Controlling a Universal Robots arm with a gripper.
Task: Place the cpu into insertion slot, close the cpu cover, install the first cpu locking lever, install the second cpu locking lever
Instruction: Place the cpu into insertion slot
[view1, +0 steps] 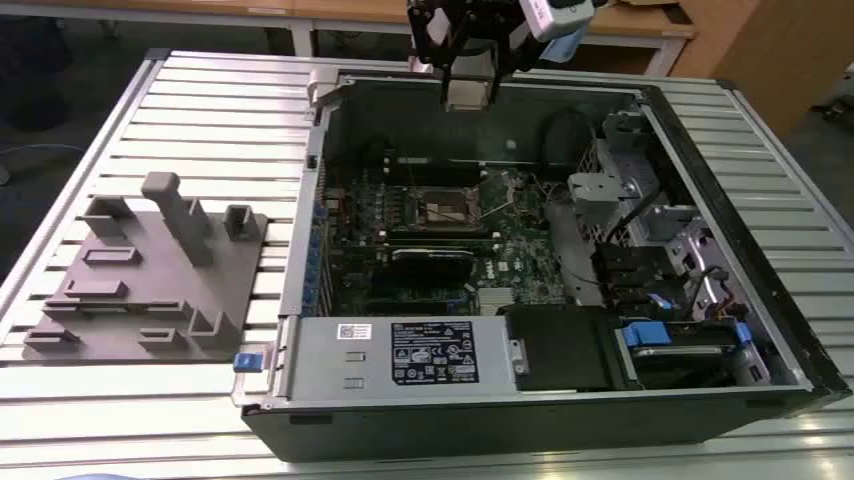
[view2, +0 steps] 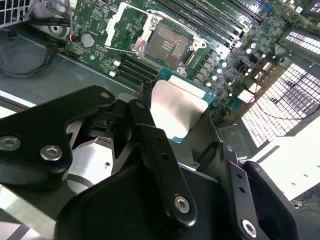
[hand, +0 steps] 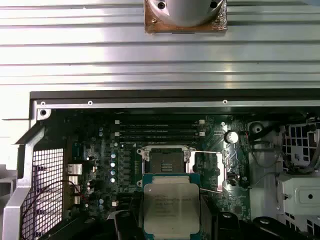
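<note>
- Now the gripper (view1: 467, 90) is clamped on the cpu (hand: 171, 207) by opposite edges, silver top up, probably to keep it level for seating.
- It hangs high over the motherboard, roughly above the slot (hand: 164, 159) mid-board.
- The slot lies bare and the cover (view2: 120, 27) is swung aside, leaving room above.

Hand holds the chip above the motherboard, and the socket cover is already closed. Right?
No: the hand holds the chip above the motherboard, but the socket cover is swung open, the socket bare, in the second wrist view.
</note>
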